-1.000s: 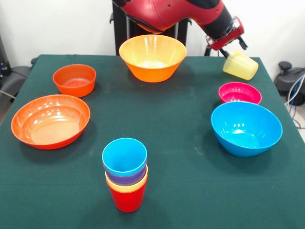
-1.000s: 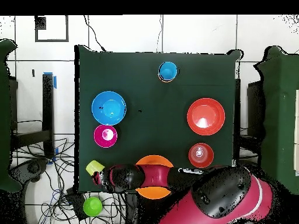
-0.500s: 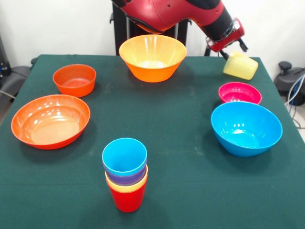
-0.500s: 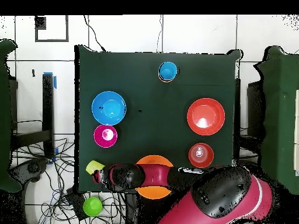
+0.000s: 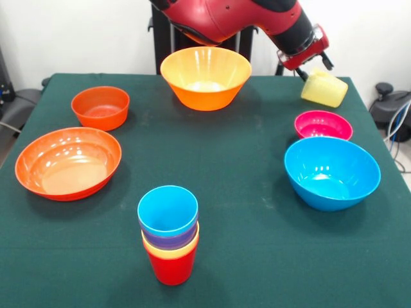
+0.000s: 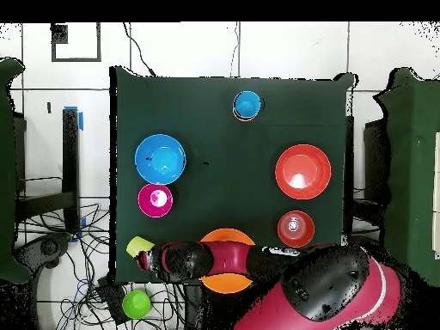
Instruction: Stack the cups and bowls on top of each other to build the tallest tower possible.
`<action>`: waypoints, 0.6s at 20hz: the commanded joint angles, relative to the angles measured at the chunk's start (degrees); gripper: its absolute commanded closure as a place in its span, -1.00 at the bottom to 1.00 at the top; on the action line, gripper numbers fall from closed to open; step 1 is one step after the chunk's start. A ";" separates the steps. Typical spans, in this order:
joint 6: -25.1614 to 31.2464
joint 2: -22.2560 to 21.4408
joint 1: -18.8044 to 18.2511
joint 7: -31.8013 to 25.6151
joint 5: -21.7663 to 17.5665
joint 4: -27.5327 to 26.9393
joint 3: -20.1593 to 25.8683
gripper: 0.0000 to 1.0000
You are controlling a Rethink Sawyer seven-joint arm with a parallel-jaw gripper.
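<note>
Lifting the pale yellow cup [image 5: 324, 88] cleanly is the job now: raise it straight, level it out, then carry it over to the tower [image 5: 169, 233] at the table's near edge. The gripper [image 5: 308, 68] is clamped on that cup's rim, and the cup hangs tilted at the far corner, beside the pink bowl [image 5: 323, 124].

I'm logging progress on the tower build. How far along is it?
Done: four cups stand nested, blue cup on top, red cup as base. In hand: the gripper is at the tilted pale yellow cup near the table's corner; whether it grips is unclear. Left: that cup and all five bowls, including the blue bowl, unstacked.
</note>
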 commanded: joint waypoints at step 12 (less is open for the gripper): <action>-8.10 3.75 -1.24 6.20 -2.32 -7.41 3.32 -1.00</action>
